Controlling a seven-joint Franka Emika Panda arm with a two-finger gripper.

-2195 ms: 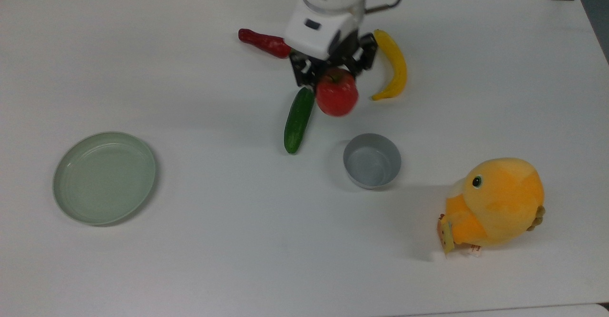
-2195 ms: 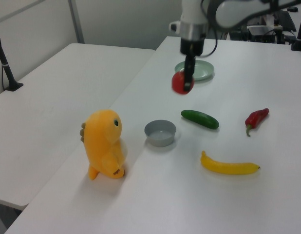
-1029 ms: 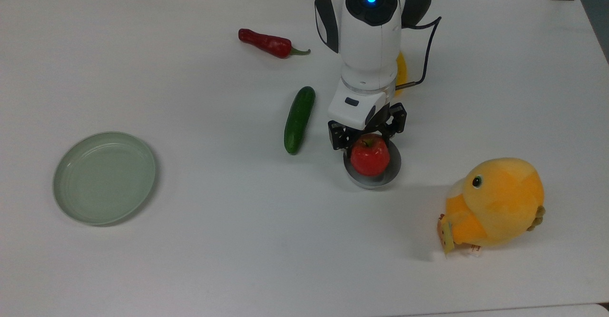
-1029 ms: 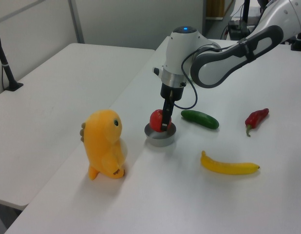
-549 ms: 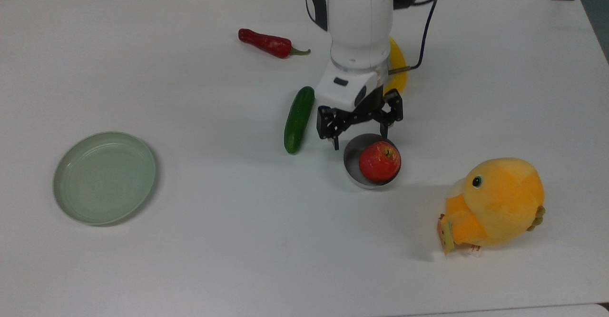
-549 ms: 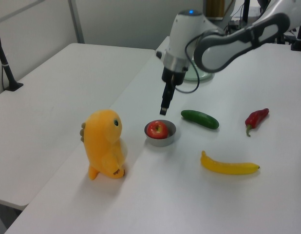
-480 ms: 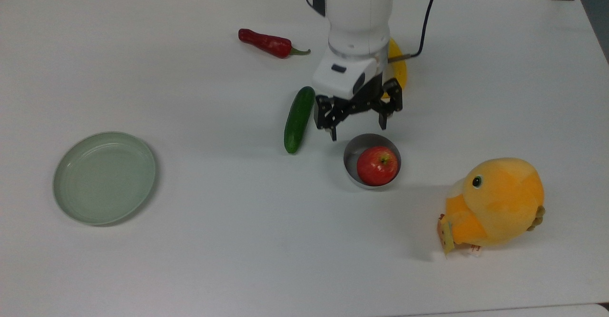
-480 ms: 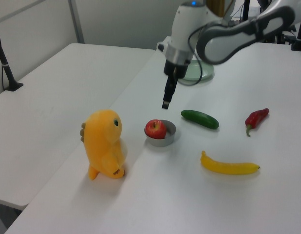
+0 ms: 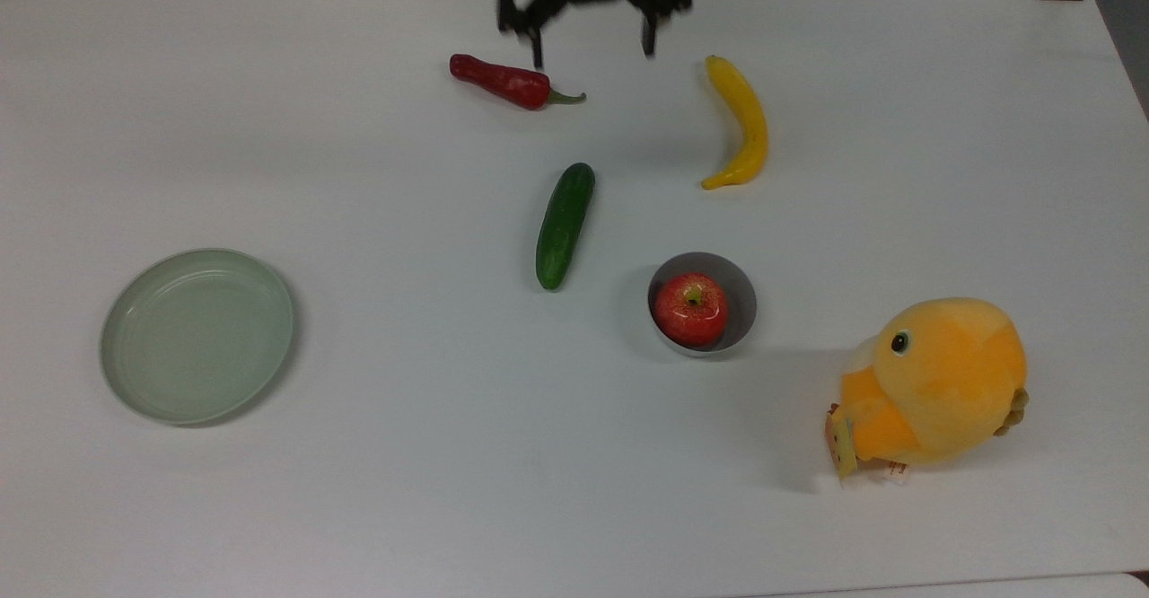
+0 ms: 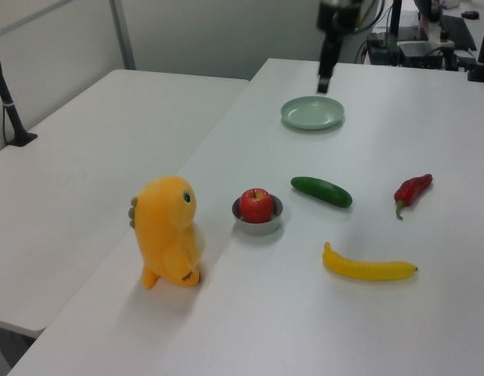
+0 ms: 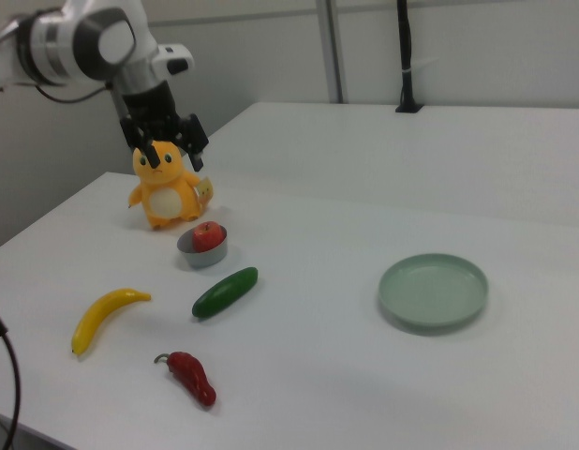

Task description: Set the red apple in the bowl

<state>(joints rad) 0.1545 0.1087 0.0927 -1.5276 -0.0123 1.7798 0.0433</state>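
Note:
The red apple (image 9: 689, 309) sits stem-up inside the small grey bowl (image 9: 743, 296), right of centre in the top view. It also shows as the apple (image 10: 257, 204) in the bowl (image 10: 261, 227) in the left view, and as the apple (image 11: 208, 234) in the bowl (image 11: 198, 257) in the right view. My gripper (image 9: 592, 41) hangs open and empty high above the table, at the top view's upper edge, far from the bowl. In the right view the gripper (image 11: 175, 159) is in front of the plush toy; in the left view the gripper (image 10: 323, 84) is above the plate.
A pale-green plate (image 9: 197, 336) lies at the top view's left. A cucumber (image 9: 565, 225), a red chili pepper (image 9: 501, 82) and a banana (image 9: 743, 122) lie between the bowl and the gripper. An orange plush toy (image 9: 934, 382) stands right of the bowl.
The gripper carried the apple over the bowl, opened and let it go there, then rose and drew back to the top view's upper edge. The apple has settled in the bowl.

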